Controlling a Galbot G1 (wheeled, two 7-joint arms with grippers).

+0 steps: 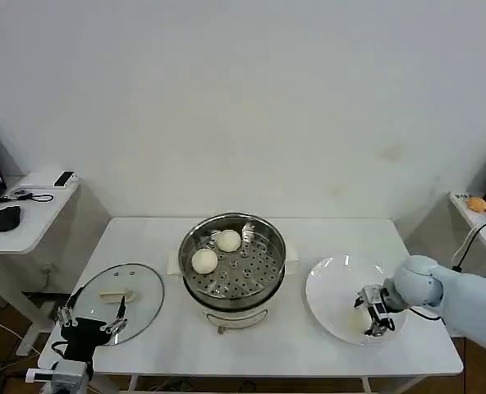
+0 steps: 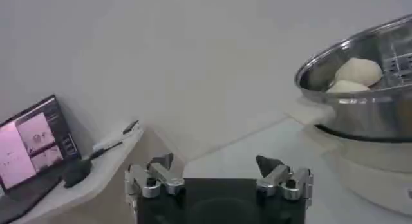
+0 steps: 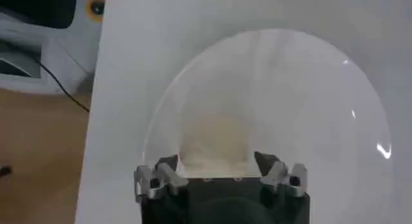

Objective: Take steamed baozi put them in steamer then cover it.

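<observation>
In the head view, the steamer (image 1: pixel 232 264) stands in the middle of the white table (image 1: pixel 169 238), and two steamed baozi (image 1: pixel 204 261) lie in its far-left part, one just beside the other. The cover (image 1: pixel 120 300) lies flat on the table to the left of the steamer, near the edge. The left gripper (image 1: pixel 93 320) hangs over the near side of the cover with its fingers apart. On the right, the right gripper (image 1: pixel 376 318) is low over the white plate (image 1: pixel 329 287), fingers apart.

In the left wrist view, the left gripper (image 2: pixel 215 172) is spread wide and holds nothing; the steamer (image 2: pixel 360 109) with two baozi (image 2: pixel 357 71) stands beyond it.

In the right wrist view, the right gripper (image 3: pixel 217 170) is spread around a pale baozi (image 3: pixel 215 138) on the plate (image 3: pixel 309 103), not yet closed on it.
</observation>
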